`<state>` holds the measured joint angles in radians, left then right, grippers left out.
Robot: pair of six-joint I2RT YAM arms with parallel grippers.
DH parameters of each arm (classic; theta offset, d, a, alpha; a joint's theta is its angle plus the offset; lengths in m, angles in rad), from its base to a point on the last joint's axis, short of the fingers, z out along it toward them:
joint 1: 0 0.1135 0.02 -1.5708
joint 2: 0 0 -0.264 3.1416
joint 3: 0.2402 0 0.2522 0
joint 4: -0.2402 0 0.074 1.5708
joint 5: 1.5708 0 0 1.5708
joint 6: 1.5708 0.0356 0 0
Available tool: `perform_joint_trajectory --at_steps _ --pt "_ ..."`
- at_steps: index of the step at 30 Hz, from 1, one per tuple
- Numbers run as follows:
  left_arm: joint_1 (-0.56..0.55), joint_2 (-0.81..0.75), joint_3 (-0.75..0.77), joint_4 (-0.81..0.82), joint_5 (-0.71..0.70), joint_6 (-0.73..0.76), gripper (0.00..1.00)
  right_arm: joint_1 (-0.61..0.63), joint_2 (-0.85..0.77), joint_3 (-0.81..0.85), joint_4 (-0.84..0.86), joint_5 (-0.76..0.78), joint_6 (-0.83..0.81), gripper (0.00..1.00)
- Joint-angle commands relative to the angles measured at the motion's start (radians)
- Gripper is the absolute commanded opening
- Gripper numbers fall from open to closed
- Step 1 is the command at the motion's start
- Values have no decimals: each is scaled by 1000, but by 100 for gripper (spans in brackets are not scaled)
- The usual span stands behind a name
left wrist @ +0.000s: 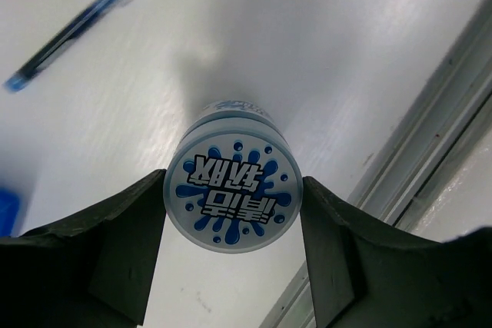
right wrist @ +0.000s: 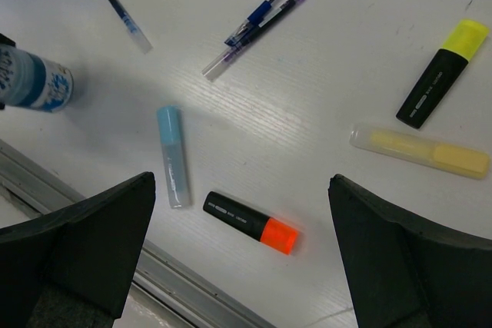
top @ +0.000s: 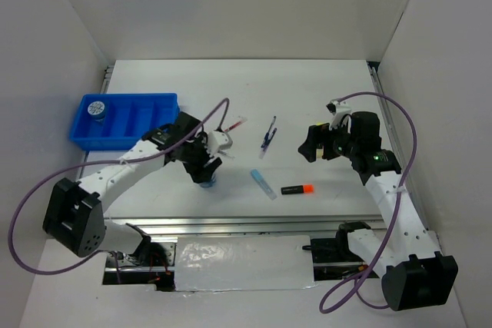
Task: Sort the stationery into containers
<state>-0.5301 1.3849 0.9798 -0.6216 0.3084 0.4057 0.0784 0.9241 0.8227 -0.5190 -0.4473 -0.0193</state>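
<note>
1. Top external view: the left gripper [top: 206,173] sits left of centre on the table [top: 323,90], closed on a round blue-white pot [top: 207,183]. A second pot [top: 96,107] stands in the leftmost compartment of the blue tray [top: 138,98] at the far left.
2. Left wrist view: both fingers [left wrist: 131,243] touch the sides of the held pot, and its printed lid faces the camera. A blurred blue pen [left wrist: 69,32] lies beyond it.
3. Right wrist view: the right gripper [right wrist: 242,182] is spread wide with nothing between its fingers. The view shows an orange-capped highlighter [right wrist: 250,223] and a pale blue bar [right wrist: 172,155].
4. Right wrist view: a yellow-capped highlighter [right wrist: 442,74] and a cream bar [right wrist: 421,150] lie near each other. Both are mostly hidden by the right gripper in the top view.
5. Surface: the table is white, with a metal rail [top: 254,228] along its near edge. Plain white walls [top: 231,5] enclose three sides.
</note>
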Motion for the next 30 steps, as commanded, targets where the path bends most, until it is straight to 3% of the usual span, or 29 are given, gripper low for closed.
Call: perform_joint_trajectory --at_steps 1,7,9,13,16,21,30 --pt "93 -78 94 -71 -31 -99 28 -5 -1 4 28 -21 5 100" --pt "358 -109 198 -153 -126 -192 27 9 22 24 22 -22 2 100" --pt "493 -93 273 -184 -143 -200 26 15 28 30 20 -21 1 100" --pt "740 9 434 -262 -184 -194 24 32 47 41 20 -14 1 100" --pt "849 94 568 -303 -251 -177 23 43 61 46 25 -8 -1 100" --pt "927 210 710 -274 -304 -150 23 55 81 50 31 -8 -1 100" --pt "969 382 798 -198 -394 -119 22 67 105 70 20 5 -14 100"
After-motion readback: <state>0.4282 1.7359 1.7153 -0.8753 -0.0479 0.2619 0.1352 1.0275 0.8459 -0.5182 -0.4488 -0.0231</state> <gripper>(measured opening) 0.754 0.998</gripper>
